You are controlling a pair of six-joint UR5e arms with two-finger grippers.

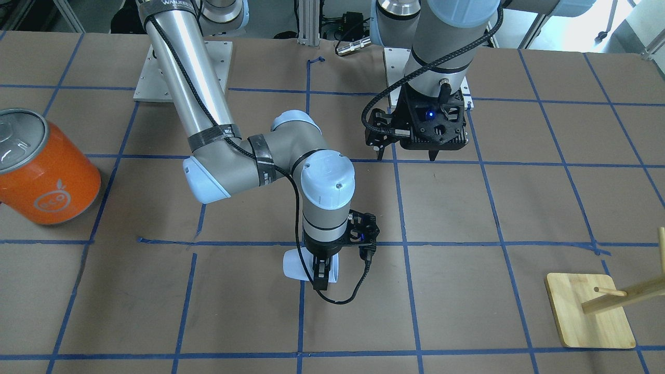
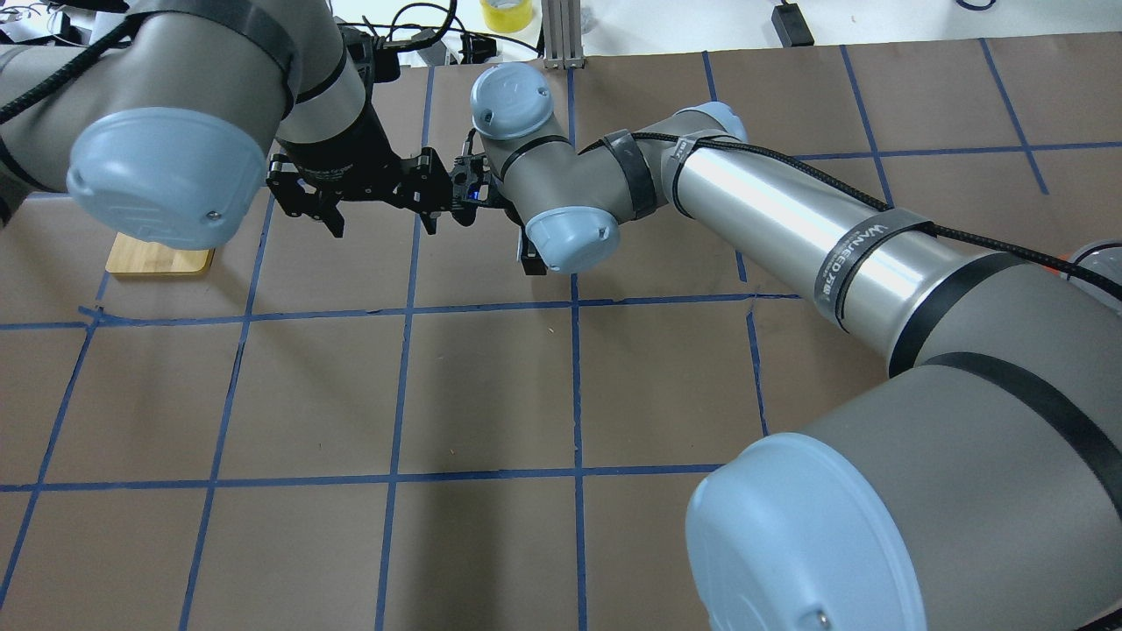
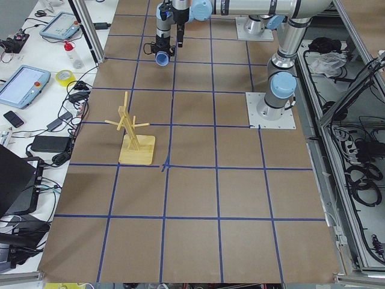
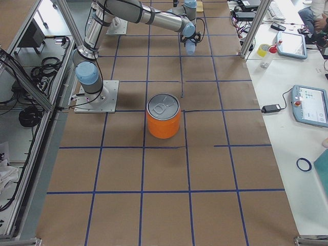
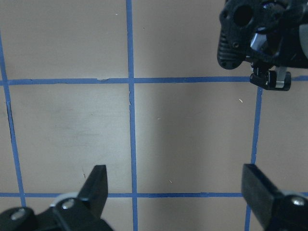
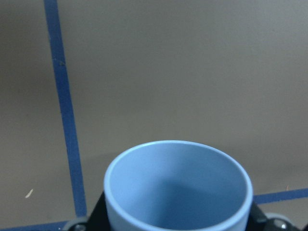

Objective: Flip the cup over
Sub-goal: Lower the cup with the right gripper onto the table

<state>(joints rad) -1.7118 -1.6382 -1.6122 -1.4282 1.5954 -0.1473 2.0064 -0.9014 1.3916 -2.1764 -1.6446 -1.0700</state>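
The cup (image 1: 295, 265) is a small pale blue tumbler, held on its side low over the table, mouth towards the robot's left. My right gripper (image 1: 322, 274) points down and is shut on it. In the right wrist view the cup (image 6: 178, 187) fills the lower middle, its open mouth facing the camera, with the right gripper (image 6: 178, 219) around it. The cup also shows in the exterior left view (image 3: 162, 58) and the exterior right view (image 4: 190, 48). My left gripper (image 1: 408, 152) hovers open and empty, nearer the robot's base; it also shows in the left wrist view (image 5: 175, 190). The overhead view hides the cup.
A big orange can (image 1: 44, 171) with a silver lid stands far out on the robot's right side. A wooden peg stand (image 1: 589, 311) stands on the robot's left side. Blue tape lines grid the brown table (image 1: 467, 208).
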